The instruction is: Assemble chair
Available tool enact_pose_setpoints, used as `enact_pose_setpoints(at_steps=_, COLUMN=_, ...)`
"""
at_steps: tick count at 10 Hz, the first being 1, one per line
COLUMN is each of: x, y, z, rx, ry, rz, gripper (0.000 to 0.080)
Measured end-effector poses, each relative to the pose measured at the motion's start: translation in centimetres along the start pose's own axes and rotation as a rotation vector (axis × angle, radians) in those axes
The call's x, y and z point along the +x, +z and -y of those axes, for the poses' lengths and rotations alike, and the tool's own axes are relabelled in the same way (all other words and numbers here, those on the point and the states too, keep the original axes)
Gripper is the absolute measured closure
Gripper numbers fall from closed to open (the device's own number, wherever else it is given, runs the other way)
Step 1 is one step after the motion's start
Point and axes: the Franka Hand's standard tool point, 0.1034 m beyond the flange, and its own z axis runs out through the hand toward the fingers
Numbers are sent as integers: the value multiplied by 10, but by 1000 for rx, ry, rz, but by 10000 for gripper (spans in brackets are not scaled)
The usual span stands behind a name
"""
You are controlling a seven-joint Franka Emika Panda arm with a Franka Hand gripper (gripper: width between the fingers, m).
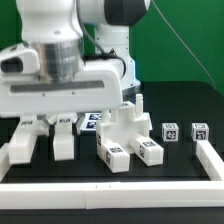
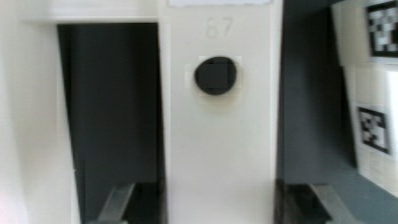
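A robotics laboratory is indicated by the robot arm (image 1: 115,15), the black surface (image 1: 185,105) bounded by white border rails (image 1: 110,190), the tag-marked white parts (image 1: 125,140) and the green backdrop (image 1: 170,70).

No readable words, only a printed number and tag markers (image 1: 171,131) on chair parts (image 1: 121,128).

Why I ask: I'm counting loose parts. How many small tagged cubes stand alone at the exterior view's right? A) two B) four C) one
A: a cube and a second cube stand side by side, apart from the middle cluster.
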Motion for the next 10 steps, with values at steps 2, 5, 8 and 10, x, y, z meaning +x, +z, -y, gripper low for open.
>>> enact_pose_setpoints(at_steps=2, x=2, y=-31, z=6, rx=3, ry=-19, rz=-13, gripper=518)
enact_pose_setpoints(at_steps=5, x=8, y=-55, z=34, rx=-12, ry=-86, rz=-34, gripper=518)
enact_pose_setpoints(at_steps=8, x=9, y=-48, z=37, rx=-9, ry=-83, rz=-43, gripper=518)
enact_pose_setpoints(at_steps=10, x=13, y=-60, z=50, rx=-33, ry=-126, rz=-35, gripper=518)
